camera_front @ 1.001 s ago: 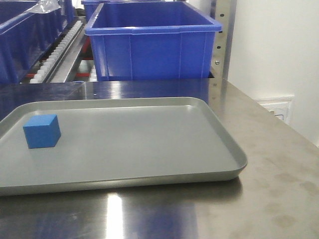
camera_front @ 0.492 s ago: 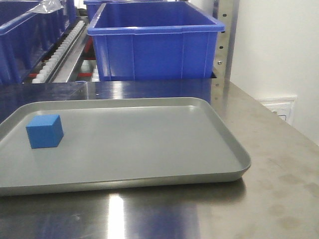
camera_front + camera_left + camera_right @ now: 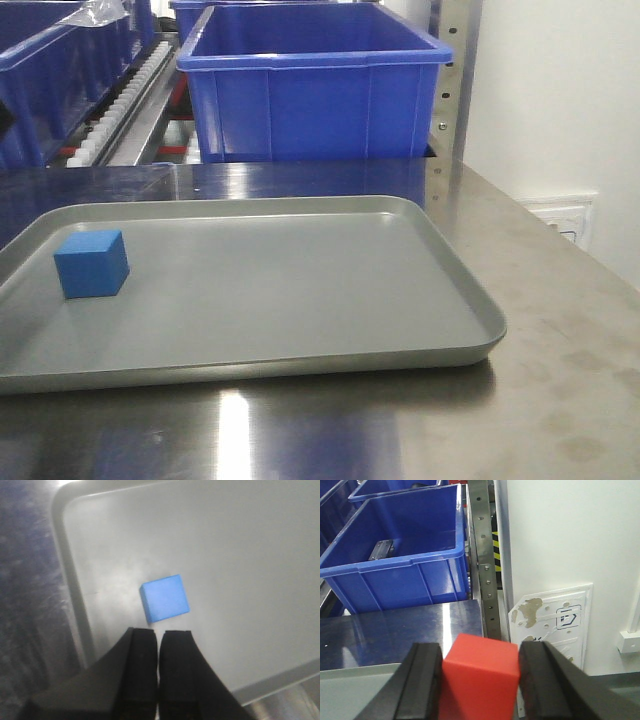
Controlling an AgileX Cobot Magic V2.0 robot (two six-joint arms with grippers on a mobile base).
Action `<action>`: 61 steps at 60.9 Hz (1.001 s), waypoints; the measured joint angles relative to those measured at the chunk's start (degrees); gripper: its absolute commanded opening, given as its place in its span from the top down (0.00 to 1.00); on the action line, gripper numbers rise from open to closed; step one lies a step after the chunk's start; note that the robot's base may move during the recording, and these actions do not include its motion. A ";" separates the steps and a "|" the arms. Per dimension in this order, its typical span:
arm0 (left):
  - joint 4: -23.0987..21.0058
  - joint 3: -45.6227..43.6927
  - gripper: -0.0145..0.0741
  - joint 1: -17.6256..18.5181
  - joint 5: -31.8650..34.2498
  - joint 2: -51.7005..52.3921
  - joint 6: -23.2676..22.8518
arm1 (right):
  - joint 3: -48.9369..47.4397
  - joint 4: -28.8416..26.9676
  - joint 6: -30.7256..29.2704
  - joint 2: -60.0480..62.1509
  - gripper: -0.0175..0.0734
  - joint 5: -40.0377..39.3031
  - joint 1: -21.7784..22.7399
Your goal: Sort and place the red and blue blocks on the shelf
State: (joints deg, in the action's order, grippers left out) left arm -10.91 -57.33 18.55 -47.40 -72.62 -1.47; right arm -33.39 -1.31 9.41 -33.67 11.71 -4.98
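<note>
The blue block [image 3: 92, 264] rests on the left part of the grey tray [image 3: 300, 290]. In the left wrist view the same blue block [image 3: 164, 598] lies just beyond my left gripper [image 3: 159, 631], which hangs above the tray, shut and holding nothing. My right gripper [image 3: 481, 652] is shut on the red block [image 3: 478, 677], carried above the tray's right end and facing the shelf [image 3: 483, 555]. Only the dark edge of my left gripper appears in the front view, at its left edge.
A large blue crate [image 3: 310, 80] sits on the steel shelf behind the tray, with another blue crate [image 3: 45, 75] to its left across a roller rail [image 3: 125, 100]. A perforated upright [image 3: 448, 90] and a white wall [image 3: 560, 110] bound the right side.
The front view has drifted slightly: tray, blue block and crate all sit a few pixels further right. The blue block has not moved on the tray.
</note>
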 measured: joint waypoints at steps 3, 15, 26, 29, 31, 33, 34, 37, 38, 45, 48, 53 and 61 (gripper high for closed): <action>0.00 0.00 0.69 0.84 0.55 -0.99 -0.29 | 0.00 0.00 0.00 0.00 0.75 0.00 0.00; 0.10 0.00 0.69 4.21 2.84 -4.27 -0.48 | 0.00 0.00 0.00 0.00 0.75 0.00 0.00; 0.10 0.00 0.56 6.50 4.26 -5.52 -0.48 | 0.00 0.00 0.00 0.00 0.75 0.00 0.00; 0.18 0.00 0.49 6.93 4.57 -5.76 -0.48 | 0.00 0.00 0.00 0.00 0.75 0.00 0.00; 0.18 0.00 0.43 7.21 5.01 -5.74 -0.48 | 0.00 0.00 0.00 0.00 0.75 0.00 0.00; 0.18 0.00 0.37 7.35 5.31 -5.78 -0.48 | 0.00 0.00 0.00 0.00 0.75 0.00 0.00; 0.28 0.00 0.35 7.35 5.44 -5.78 -0.48 | 0.00 0.00 0.00 0.00 0.75 0.00 0.00; 0.23 0.00 0.29 7.44 5.71 -5.78 -0.48 | 0.00 0.00 0.00 0.00 0.75 0.00 0.00; 0.23 0.00 0.28 7.56 5.83 -5.78 -0.48 | 0.00 0.00 0.00 0.00 0.75 0.00 0.00; 0.32 0.00 0.27 7.56 6.05 -5.78 -1.15 | 0.00 0.00 0.00 0.00 0.75 0.00 0.00; 0.32 0.00 0.27 7.56 6.16 -5.78 -2.30 | 0.00 0.00 0.00 0.00 0.75 0.00 0.00; 0.32 0.00 0.27 7.56 6.16 -6.01 -3.97 | 0.00 0.00 0.00 0.00 0.75 0.00 0.00; 0.32 -0.13 0.27 7.56 6.24 -7.07 -6.90 | 0.00 0.00 0.00 0.00 0.75 0.00 0.00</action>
State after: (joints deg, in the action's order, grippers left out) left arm -10.59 -57.47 26.11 -41.17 -79.68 -8.37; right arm -33.39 -1.31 9.41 -33.67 11.71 -4.98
